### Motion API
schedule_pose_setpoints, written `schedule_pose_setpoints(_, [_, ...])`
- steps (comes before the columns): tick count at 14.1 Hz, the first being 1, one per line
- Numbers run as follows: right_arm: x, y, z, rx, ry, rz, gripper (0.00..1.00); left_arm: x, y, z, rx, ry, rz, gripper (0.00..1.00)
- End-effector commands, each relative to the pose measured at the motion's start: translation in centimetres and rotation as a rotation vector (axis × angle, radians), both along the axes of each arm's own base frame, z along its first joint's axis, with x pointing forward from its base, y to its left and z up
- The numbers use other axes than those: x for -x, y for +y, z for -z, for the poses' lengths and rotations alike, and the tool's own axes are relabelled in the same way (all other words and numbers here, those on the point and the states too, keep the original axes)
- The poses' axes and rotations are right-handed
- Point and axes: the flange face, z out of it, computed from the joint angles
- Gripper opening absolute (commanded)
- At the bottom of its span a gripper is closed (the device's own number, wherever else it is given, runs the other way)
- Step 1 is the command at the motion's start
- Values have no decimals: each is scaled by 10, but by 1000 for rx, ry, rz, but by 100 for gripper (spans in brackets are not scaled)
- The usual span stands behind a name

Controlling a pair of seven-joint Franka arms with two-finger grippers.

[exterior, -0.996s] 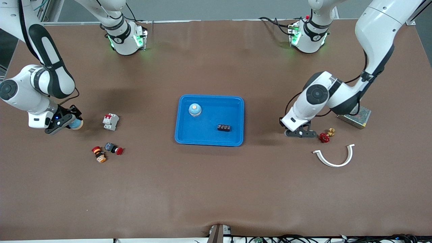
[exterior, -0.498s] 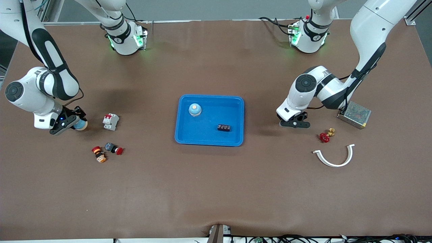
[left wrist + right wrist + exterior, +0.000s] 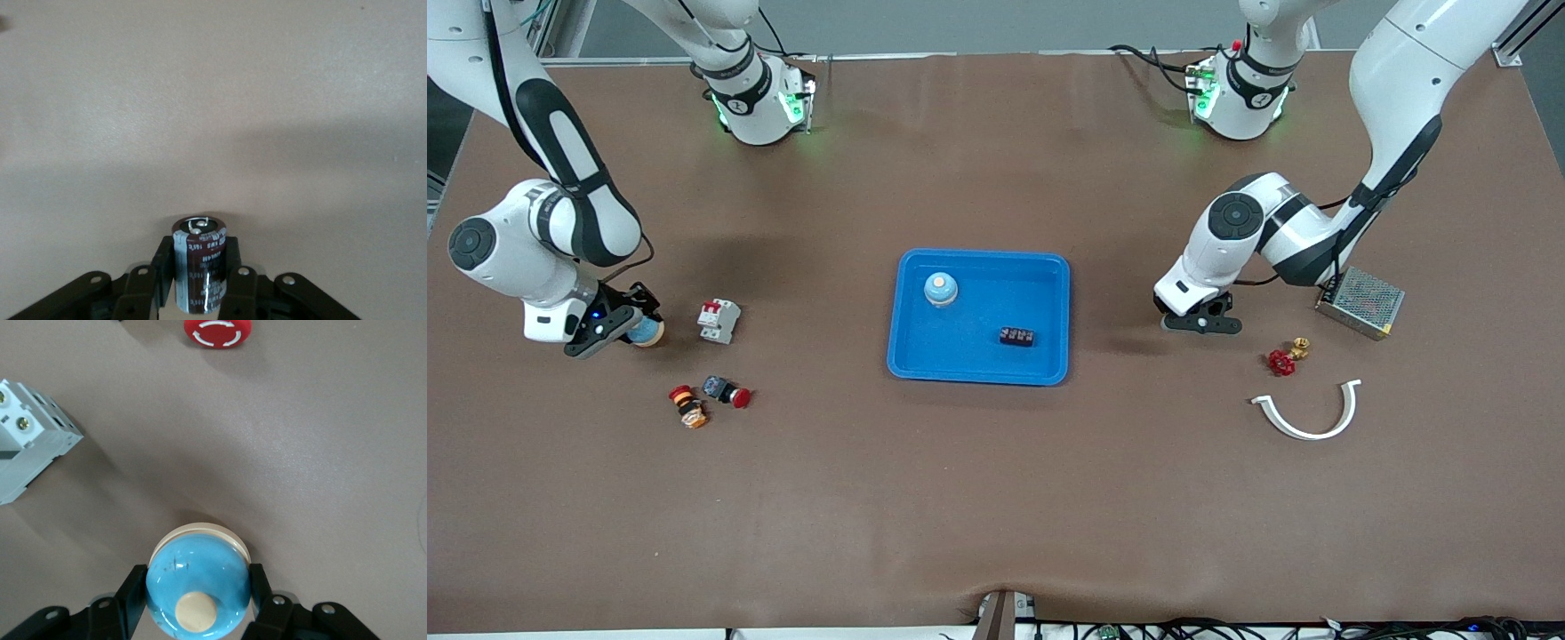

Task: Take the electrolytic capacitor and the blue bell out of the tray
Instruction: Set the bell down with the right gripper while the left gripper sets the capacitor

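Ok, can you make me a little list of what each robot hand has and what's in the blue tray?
left gripper: shut on capacitor, over bare table between tray and red valve
right gripper: shut on blue bell, beside white breaker
blue tray: holds another bell and a black block

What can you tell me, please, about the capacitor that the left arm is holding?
The capacitor is a short cylinder in a dark brown sleeve with pale printed markings and a light stripe down its side. Its dark end face carries two small metal terminals. It is on its side, clamped on two sides by the fingers of the left end effector, over bare brown table between the blue tray and the red valve handle. Nothing else touches it.
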Motion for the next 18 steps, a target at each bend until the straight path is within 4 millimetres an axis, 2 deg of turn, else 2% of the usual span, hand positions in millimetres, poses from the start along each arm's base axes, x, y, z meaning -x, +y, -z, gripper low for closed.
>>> schedule_pose_setpoints(1, [3, 4, 3, -9, -10, 10, 38, 3, -1, 2, 17, -10, -5, 0])
schedule_pose_setpoints(2, [3, 4, 3, -9, -10, 10, 47, 3, -1, 3, 18, -8, -5, 0])
schedule_pose_setpoints(3, [2, 3, 3, -9, -10, 13, 75, 3, -1, 4, 20, -5, -6, 0])
schedule_pose_setpoints(4, [2, 3, 3, -9, -10, 16, 98, 3, -1, 4, 22, -6, -9, 0])
schedule_pose_setpoints(8, [-7, 1, -8, -8, -19, 31, 100, 4, -6, 6, 35, -4, -5, 0])
schedule_pose_setpoints(9, [-11, 1, -18, -13, -8, 40, 100, 3, -8, 5, 35, -6, -5, 20])
schedule_pose_setpoints(10, [-18, 1, -36, -28, 24, 60, 100, 3, -8, 4, 36, -8, -30, 43])
schedule_pose_setpoints(11, [-27, 8, -63, -43, 70, 92, 100, 1, -9, 2, 38, -15, -59, 97])
schedule_pose_setpoints(13, [-48, 33, -128, -57, 163, 204, 100, -4, -13, -2, 35, -27, -95, 100])
schedule_pose_setpoints(15, [-67, 70, -186, -42, 242, 326, 100, -11, -10, -5, 15, -20, -117, 100])
schedule_pose_setpoints(16, [-74, 95, -207, -27, 267, 371, 100, -17, -10, -9, 13, -15, -153, 100])
schedule_pose_setpoints(18, [-78, 140, -234, -71, 286, 458, 100, -30, -18, -22, 53, -3, -277, 100])
